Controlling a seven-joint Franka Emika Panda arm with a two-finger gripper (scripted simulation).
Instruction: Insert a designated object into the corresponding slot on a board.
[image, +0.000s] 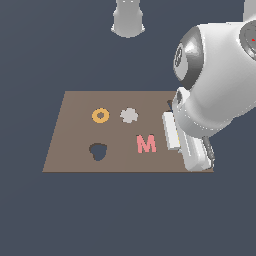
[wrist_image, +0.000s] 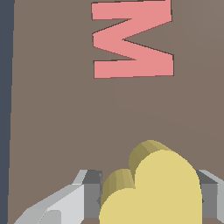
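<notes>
In the wrist view the pale-yellow heart block (wrist_image: 153, 188) sits between my gripper's (wrist_image: 148, 194) two grey fingers (wrist_image: 89, 192), which touch it on both sides above the brown board (wrist_image: 52, 109). In the exterior view my hand (image: 187, 145) hangs low over the board's (image: 70, 135) right end and hides the heart and the fingertips. The dark heart-shaped slot (image: 98, 151) lies open near the board's front edge, toward the exterior view's left, well apart from the gripper.
A pink M (image: 146, 143) lies on the board between the slot and my hand, and it also shows in the wrist view (wrist_image: 131, 39). An orange ring (image: 100, 116) and a grey flower piece (image: 129, 115) lie farther back. The robot base (image: 128, 20) stands behind the board.
</notes>
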